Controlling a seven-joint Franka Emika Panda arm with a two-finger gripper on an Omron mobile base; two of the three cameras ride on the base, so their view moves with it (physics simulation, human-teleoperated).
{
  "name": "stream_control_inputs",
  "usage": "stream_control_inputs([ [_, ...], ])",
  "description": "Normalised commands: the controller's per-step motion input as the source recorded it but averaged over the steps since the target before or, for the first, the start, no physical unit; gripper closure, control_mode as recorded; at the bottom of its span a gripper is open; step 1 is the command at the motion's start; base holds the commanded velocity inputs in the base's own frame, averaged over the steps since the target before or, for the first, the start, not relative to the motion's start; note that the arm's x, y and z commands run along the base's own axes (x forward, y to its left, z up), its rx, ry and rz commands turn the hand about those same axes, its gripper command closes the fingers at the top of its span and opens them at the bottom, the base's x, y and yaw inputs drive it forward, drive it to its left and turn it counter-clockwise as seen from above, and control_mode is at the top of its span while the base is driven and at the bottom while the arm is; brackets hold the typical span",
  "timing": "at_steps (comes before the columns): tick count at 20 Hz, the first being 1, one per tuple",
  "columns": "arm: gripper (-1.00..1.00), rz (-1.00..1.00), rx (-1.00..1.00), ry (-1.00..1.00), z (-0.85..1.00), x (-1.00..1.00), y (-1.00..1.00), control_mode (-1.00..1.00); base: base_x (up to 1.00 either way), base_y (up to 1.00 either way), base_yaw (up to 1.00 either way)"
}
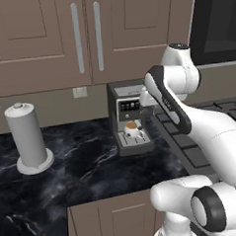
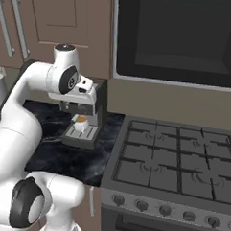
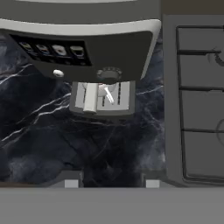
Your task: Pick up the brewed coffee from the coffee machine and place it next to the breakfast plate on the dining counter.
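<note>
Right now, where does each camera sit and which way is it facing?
Left base view: behind the arm on its left, looking forward and down at the coffee machine and paper towel roll; arm at lower right.
Right base view: behind on the right, facing the same machine and the stove; arm at lower left.
Hand view: on the hand, looking down over the machine; claw tips at bottom.
All three share the machine.

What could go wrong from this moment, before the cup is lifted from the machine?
1. The brewed coffee sits on the drip tray under the coffee machine's overhanging head, so the hand must come in from the side; coming from above, it would likely strike the machine.
2. The cup looks full, and a bump or tilt could spill it onto the counter.
3. The stove stands close beside the machine, so the arm could strike it by swinging too low on that side.
</note>
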Motion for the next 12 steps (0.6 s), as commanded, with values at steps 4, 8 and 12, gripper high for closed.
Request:
stream_control_inputs([
  [4,-1.0,0.04,0.0,-0.15,-0.06,-0.11,0.0,-1.0,0.0,0.0,0.0],
  [8,-1.0,0.2,0.0,-0.12,-0.19,-0.41,-0.09,-1.0,0.0,0.0,0.0],
  [12,-1.0,0.23,0.0,-0.17,-0.3,-0.47,-0.09,-1.0,0.0,0.0,0.0],
])
